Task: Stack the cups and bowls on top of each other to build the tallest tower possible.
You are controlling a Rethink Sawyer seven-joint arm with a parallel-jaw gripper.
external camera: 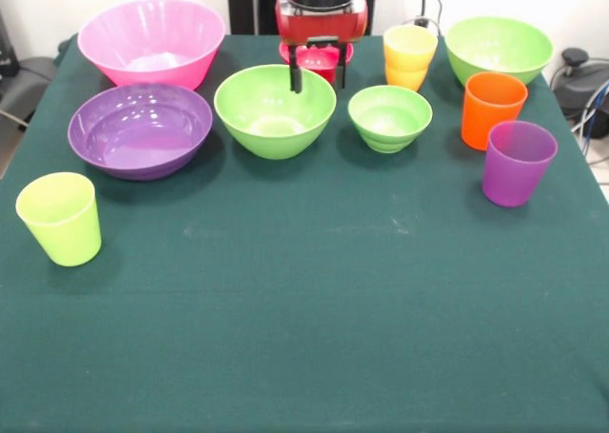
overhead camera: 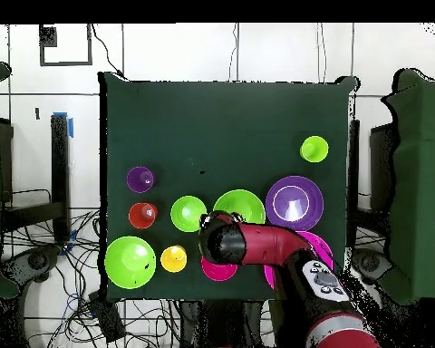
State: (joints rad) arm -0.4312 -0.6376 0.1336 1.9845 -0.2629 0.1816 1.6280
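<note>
A: Bowls, glossy plastic: where are they sitting?
B: All standing apart on the green table (external camera: 304, 338). Pink bowl (external camera: 152, 41) at the far corner, purple bowl (external camera: 140, 128) lying just in front of it, three lime green bowls (external camera: 275, 109) spreading across the far half, small red bowl (external camera: 319, 60) resting behind.
A: Cups?
B: Lime cup (external camera: 60, 218) standing alone near the front; yellow-orange (external camera: 409, 57), orange (external camera: 492, 108) and purple cup (external camera: 517, 162) grouping opposite.
A: Gripper?
B: Gripper (external camera: 317, 71) hanging just in front of the red bowl, fingers spread, holding nothing.

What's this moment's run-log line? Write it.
gripper open | by small glossy red plastic bowl | large lime green plastic bowl just in front | no tower yet
</note>
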